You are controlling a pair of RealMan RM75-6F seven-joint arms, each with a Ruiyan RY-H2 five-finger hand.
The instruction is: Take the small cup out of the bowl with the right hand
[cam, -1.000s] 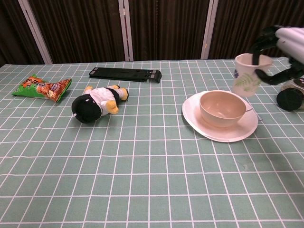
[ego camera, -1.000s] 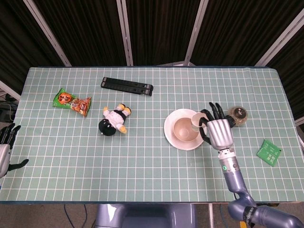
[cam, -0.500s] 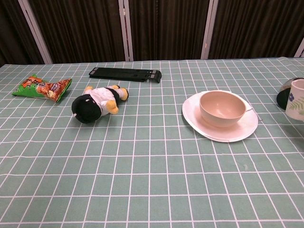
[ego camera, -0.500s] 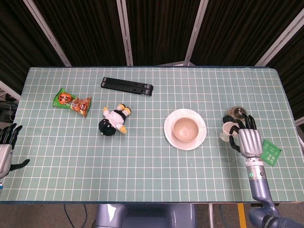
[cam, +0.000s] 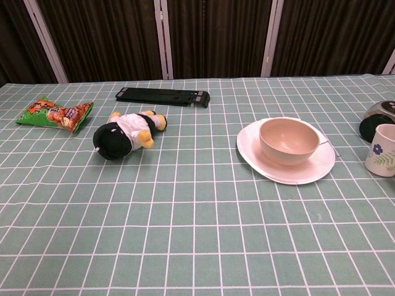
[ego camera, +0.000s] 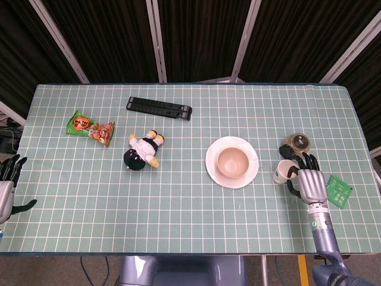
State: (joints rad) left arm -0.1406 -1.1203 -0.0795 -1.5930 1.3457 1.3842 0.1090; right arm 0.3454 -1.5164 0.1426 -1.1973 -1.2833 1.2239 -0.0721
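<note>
Comparing w/ 1 s ago: small cup was up over the bowl rim in the right hand; now it's well right of the bowl, low, looks set upright on the table in chest view, just in front of a dark round lidded container. Vs 0.5 s ago it has dropped further and come a bit toward the robot. Right hand sits just beside the cup on its right, fingers curled round the cup's side in head view; seems to be holding it, but contact is hard to confirm and chest view shows no hand at all. Judgement: extraction is basically done, only the release + retreat is left. Containers: bowl sits on a white plate, interior reads empty, nothing inside. Cup opening faces up, white inside, no contents visible. Dark container's contents can't be seen. Left hand is at the far left table edge, holding nothing, fingers apart, idle. Other stuff well apart from the action: plush toy, snack bag, black bar, green packet just right of the right hand.
</note>
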